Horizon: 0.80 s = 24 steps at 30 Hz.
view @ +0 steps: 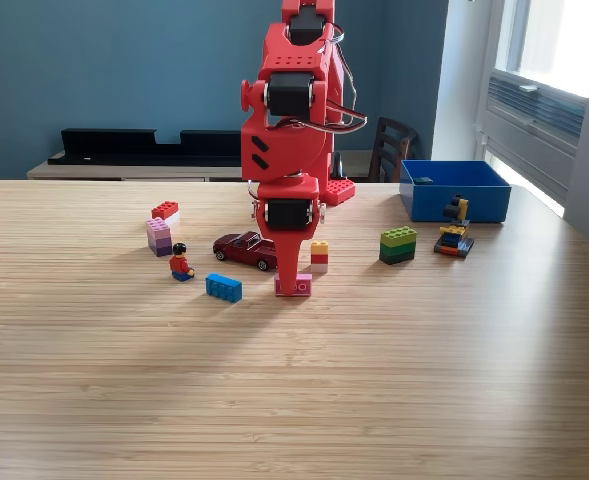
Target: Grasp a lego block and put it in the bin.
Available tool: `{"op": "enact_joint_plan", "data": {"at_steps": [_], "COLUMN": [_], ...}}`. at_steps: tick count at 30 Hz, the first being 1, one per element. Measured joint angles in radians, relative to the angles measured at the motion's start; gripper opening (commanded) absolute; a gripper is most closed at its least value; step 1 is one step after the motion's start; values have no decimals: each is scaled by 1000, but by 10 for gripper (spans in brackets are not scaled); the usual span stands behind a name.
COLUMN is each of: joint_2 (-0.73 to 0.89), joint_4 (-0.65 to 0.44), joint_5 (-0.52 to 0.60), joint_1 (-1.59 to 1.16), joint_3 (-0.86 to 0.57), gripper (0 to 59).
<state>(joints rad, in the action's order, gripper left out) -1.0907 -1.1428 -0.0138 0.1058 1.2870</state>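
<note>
My red arm reaches straight down at the table's middle, and its gripper has its tip on a small pink lego block that rests on the wood. Only one tapered finger shows from this side, so the jaw gap is hidden. The blue bin stands at the back on the exterior view's right, well away from the gripper, with a small dark piece inside. A blue lego block lies just left of the pink one.
A red toy car, a minifigure, a pink-purple stack and a red-white block sit to the left. A yellow-red stack, a green stack and a mixed pile sit to the right. My red base lies behind the arm.
</note>
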Motion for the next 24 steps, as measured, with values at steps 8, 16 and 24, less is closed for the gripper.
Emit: {"op": "enact_joint_plan", "data": {"at_steps": [8,16,24], "joint_2": [0,-187,-520], "joint_4": [-92,-196,-242], "joint_5": [52,61,32], "joint_1": [-3,-132,-380], "joint_3": [-23,-54,104], "gripper": [0,0,0]}}
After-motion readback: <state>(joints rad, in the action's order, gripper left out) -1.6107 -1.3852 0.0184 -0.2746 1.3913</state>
